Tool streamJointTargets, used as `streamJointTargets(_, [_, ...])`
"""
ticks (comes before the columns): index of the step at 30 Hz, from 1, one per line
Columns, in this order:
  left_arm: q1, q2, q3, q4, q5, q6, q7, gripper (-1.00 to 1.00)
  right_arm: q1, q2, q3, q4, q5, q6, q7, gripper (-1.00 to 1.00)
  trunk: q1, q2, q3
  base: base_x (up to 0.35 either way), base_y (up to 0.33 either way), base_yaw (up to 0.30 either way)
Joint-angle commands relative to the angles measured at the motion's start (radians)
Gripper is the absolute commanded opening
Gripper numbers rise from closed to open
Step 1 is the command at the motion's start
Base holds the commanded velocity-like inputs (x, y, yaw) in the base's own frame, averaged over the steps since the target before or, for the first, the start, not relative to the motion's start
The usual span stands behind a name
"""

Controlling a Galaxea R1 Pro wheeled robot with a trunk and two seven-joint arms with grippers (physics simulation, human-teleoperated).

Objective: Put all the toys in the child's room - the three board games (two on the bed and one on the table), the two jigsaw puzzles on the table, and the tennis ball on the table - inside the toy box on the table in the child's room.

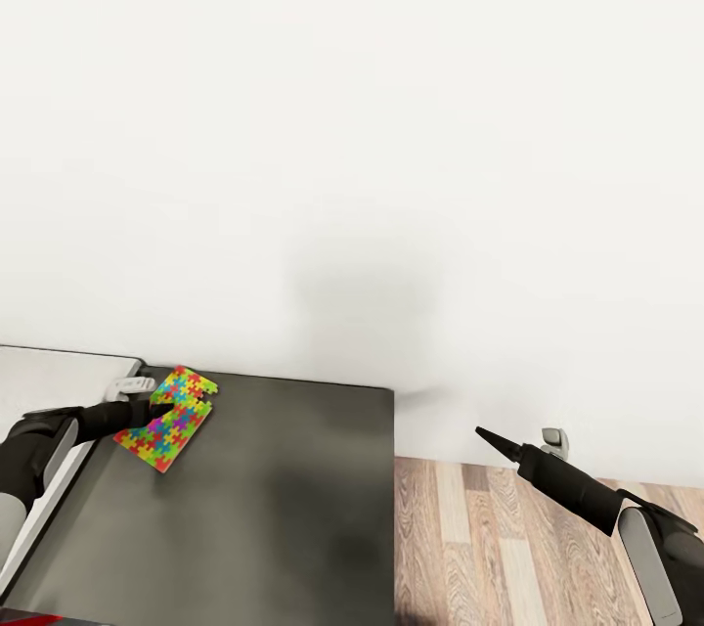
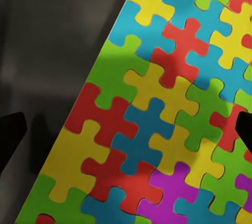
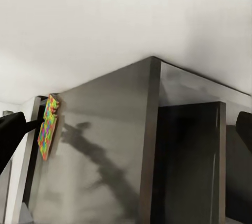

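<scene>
White wall fills most of the head view, above the dark grey desk (image 1: 284, 499) and wood-plank floor (image 1: 489, 548). A jigsaw puzzle (image 1: 168, 418) lies flat near the desk's back left corner, with the left end effector (image 1: 147, 404) over it, fingers spread, gripping nothing. Whether the right end effector (image 1: 481, 432), off the desk's right edge over the floor, is parted I cannot tell.

A plain domestic room, probably a child's: a bare white wall (image 1: 352, 117) fills the upper frame, wood-plank floor (image 1: 489, 538) shows lower right, and a colourful jigsaw puzzle (image 1: 166, 419) lies on a dark desk (image 1: 274, 509) lower left.
</scene>
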Motion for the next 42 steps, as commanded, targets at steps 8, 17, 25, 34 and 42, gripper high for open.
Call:
streamJointTargets(8, [0.001, -0.007, 0.006, 0.0, -0.003, 0.007, -0.015, 1.0, -0.001, 0.012, -0.002, 0.003, -0.003, 0.003, -0.001, 1.0, 0.001, -0.002, -0.002, 0.0, 0.0, 0.0])
streamJointTargets(17, [0.001, -0.005, 0.004, 0.0, -0.003, 0.007, -0.015, 1.0, -0.001, -0.003, 0.001, 0.003, -0.004, 0.003, -0.002, 1.0, 0.001, -0.002, -0.002, 0.0, 0.0, 0.0])
streamJointTargets(25, [0.001, -0.004, 0.003, 0.0, -0.003, 0.007, -0.015, 1.0, -0.001, -0.009, 0.003, 0.003, -0.004, 0.003, -0.002, 1.0, 0.001, -0.002, -0.002, 0.0, -0.018, 0.0])
streamJointTargets(34, [0.001, -0.004, 0.002, 0.0, -0.003, 0.007, -0.015, 1.0, -0.001, -0.009, 0.003, 0.003, -0.004, 0.003, -0.002, 1.0, 0.001, -0.002, -0.002, -0.006, -0.072, 0.0])
streamJointTargets(42, [0.001, -0.004, 0.002, 0.0, -0.003, 0.007, -0.016, 1.0, -0.001, -0.009, 0.003, 0.003, -0.004, 0.003, -0.002, 1.0, 0.001, -0.002, -0.002, -0.039, -0.118, 0.0])
